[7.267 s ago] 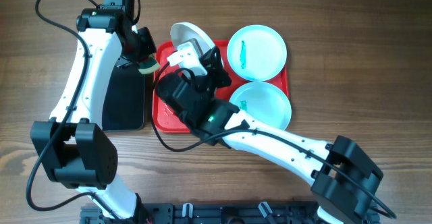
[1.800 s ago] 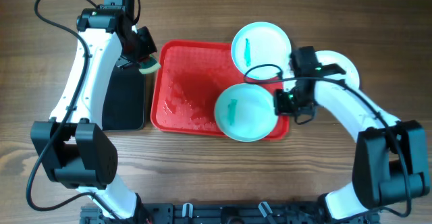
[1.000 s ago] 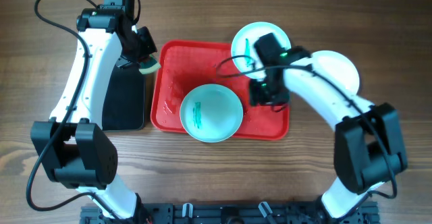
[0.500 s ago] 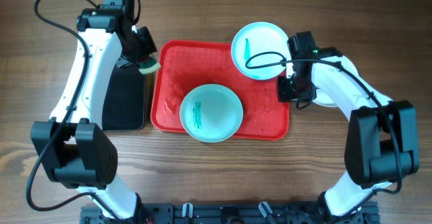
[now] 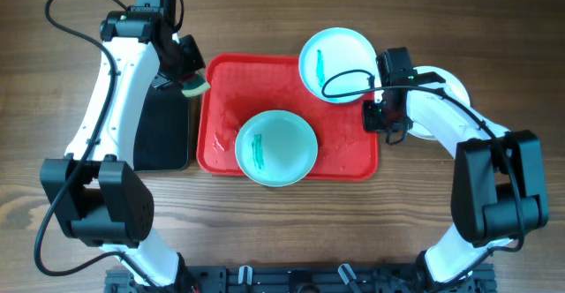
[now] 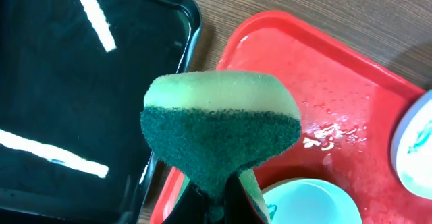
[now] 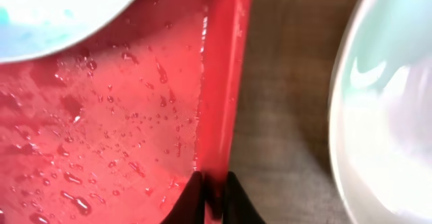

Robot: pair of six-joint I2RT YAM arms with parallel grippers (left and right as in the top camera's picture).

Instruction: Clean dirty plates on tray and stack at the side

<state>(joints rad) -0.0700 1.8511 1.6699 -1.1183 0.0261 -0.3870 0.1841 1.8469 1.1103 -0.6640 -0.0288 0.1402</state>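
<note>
The red tray (image 5: 229, 99) lies mid-table, wet. One aqua plate (image 5: 275, 147) with a green streak sits on its front middle. A second streaked aqua plate (image 5: 334, 53) rests over its back right corner. The white plate (image 5: 450, 90) lies on the table to the right, partly under my right arm. My right gripper (image 5: 378, 127) is shut on the tray's right rim (image 7: 219, 116), with the white plate (image 7: 391, 116) beside it. My left gripper (image 5: 188, 79) is shut on a green and yellow sponge (image 6: 219, 129), held above the gap between the black tray and the red tray.
A smaller black tray (image 5: 163, 125) lies left of the red tray, also seen in the left wrist view (image 6: 67, 82). Bare wooden table (image 5: 494, 28) surrounds both trays. Cables loop over the back aqua plate.
The right gripper left the front aqua plate mid-tray, swung right and closed on the tray's right rim. The back aqua plate shifted slightly left. The left arm has not moved.
</note>
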